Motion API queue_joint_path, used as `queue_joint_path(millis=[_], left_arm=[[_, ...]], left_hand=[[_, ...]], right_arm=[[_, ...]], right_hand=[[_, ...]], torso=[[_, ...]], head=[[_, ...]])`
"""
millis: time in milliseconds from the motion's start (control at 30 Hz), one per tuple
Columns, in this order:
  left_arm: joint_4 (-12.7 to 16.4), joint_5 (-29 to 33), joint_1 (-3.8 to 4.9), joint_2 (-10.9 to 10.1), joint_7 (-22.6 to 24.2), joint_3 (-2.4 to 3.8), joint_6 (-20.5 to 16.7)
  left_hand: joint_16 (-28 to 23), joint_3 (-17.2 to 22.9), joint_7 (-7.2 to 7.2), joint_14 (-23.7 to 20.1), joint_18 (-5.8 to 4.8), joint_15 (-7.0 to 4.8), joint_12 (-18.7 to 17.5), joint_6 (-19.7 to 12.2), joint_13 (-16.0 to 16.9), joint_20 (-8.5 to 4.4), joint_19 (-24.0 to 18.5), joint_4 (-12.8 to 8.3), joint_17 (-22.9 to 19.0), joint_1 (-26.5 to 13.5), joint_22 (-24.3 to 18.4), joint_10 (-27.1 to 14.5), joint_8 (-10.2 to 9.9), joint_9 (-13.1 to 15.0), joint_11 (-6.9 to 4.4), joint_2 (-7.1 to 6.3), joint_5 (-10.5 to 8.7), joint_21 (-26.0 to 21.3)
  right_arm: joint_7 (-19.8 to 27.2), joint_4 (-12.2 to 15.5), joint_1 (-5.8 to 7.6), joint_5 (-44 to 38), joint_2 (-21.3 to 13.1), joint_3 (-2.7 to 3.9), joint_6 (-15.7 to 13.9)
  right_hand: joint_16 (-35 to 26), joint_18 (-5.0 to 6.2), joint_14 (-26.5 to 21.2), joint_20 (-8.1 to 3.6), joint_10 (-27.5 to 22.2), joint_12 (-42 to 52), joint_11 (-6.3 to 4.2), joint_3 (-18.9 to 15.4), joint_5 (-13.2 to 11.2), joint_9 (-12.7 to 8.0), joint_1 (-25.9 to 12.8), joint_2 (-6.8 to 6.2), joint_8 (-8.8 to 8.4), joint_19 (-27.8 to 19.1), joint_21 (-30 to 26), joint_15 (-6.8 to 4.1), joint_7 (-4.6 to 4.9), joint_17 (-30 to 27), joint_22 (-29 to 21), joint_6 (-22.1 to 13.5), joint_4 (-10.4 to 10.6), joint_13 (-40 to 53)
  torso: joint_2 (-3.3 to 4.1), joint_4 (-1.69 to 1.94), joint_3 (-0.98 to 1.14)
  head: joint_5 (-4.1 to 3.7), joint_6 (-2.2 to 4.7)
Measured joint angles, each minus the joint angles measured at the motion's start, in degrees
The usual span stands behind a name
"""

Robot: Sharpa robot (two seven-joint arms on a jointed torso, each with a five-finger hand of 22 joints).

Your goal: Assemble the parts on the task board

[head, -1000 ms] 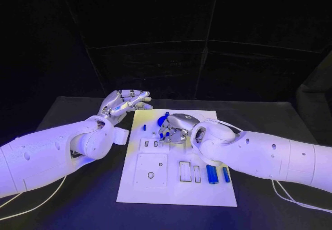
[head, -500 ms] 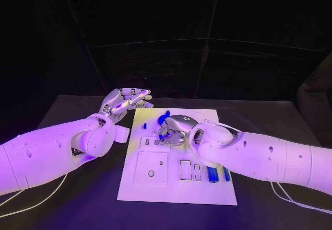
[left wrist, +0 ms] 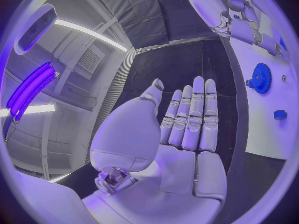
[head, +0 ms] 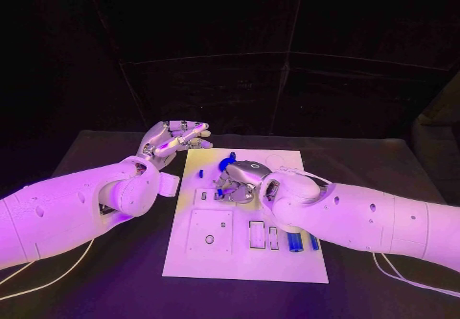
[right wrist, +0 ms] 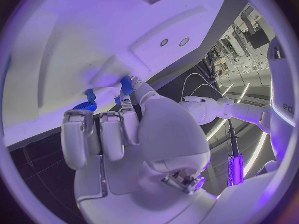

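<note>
While the left hand hovers off the task board's ten o'clock corner with fingers straight, side by side and holding nothing, the right hand curls down over the board's upper middle, pinching a small blue part. Two blue cylinders lie at four o'clock; a blue gear rests near twelve.

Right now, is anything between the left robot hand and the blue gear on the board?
Nothing visible. The left robot hand is open beside the task board, with only black table and bare white board between it and the blue gear.
</note>
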Motion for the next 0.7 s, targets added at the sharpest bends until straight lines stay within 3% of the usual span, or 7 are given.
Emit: queue_joint_path(millis=[700], left_arm=[[-0.05,0.02,0.0,-0.12,-0.09,0.0,0.05]], left_hand=[[0.0,0.0,0.0,0.0,0.0,0.0,-0.22,0.0,-0.05,0.0,0.0,-0.32,0.07,0.0,-0.06,0.0,-0.27,0.01,0.0,0.0,0.0,0.0]], right_arm=[[-0.36,0.15,0.01,-2.24,-0.25,0.21,1.36]], right_hand=[[-0.21,0.01,0.0,0.0,-0.4,-0.37,0.4,0.5,-0.12,-0.01,-0.22,-0.22,-0.61,0.0,0.0,0.0,-0.41,0.04,0.0,-0.03,-0.51,-0.01]], torso=[[-0.02,0.0,0.01]], head=[[0.04,-0.43]])
